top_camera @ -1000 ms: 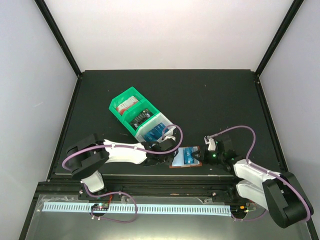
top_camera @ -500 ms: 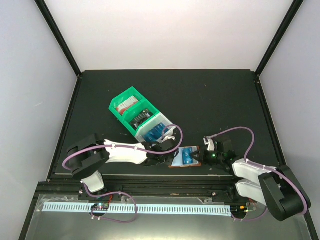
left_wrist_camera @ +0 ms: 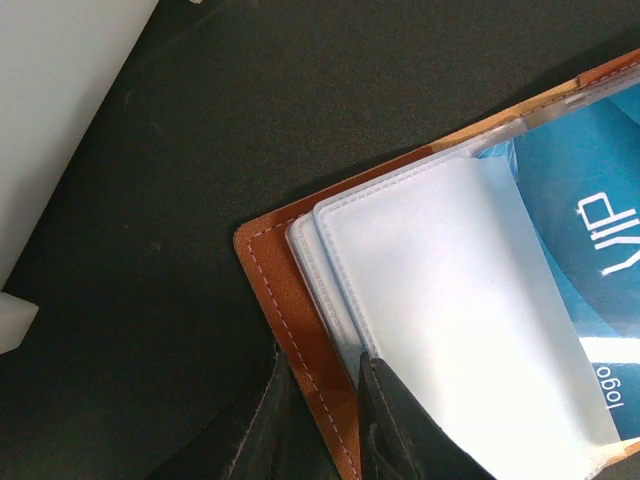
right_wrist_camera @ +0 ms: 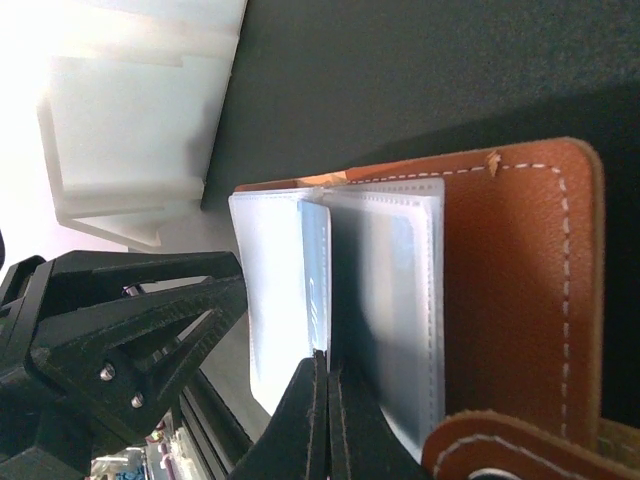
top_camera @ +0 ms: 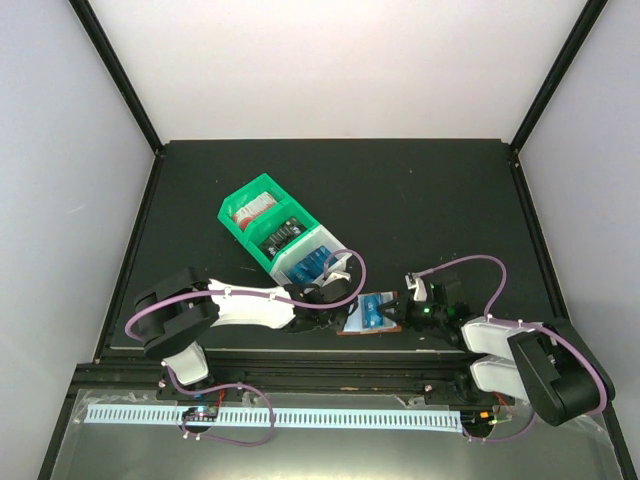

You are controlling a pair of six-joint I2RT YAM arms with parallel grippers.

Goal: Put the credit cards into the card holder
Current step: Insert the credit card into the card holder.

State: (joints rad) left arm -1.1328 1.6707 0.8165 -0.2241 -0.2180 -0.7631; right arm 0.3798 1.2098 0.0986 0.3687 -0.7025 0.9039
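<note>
Both arms lie low along the table's (top_camera: pixel 430 200) near edge, reaching inward; the open card holder (top_camera: pixel 352 329) sits between them, just in front of the white bin (top_camera: pixel 318 248); left gripper (left_wrist_camera: pixel 322 358) straddles its brown edge, jaws narrowly apart, grip unclear; right gripper (right_wrist_camera: pixel 321 368) is pinched tight on 1 clear pocket (right_wrist_camera: pixel 275 290); a blue card (left_wrist_camera: pixel 590 230) shows inside.

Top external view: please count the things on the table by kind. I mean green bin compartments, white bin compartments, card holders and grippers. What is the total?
green bin compartments: 2
white bin compartment: 1
card holder: 1, lying open
grippers: 2, the left gripper and the right gripper
total: 6
</note>
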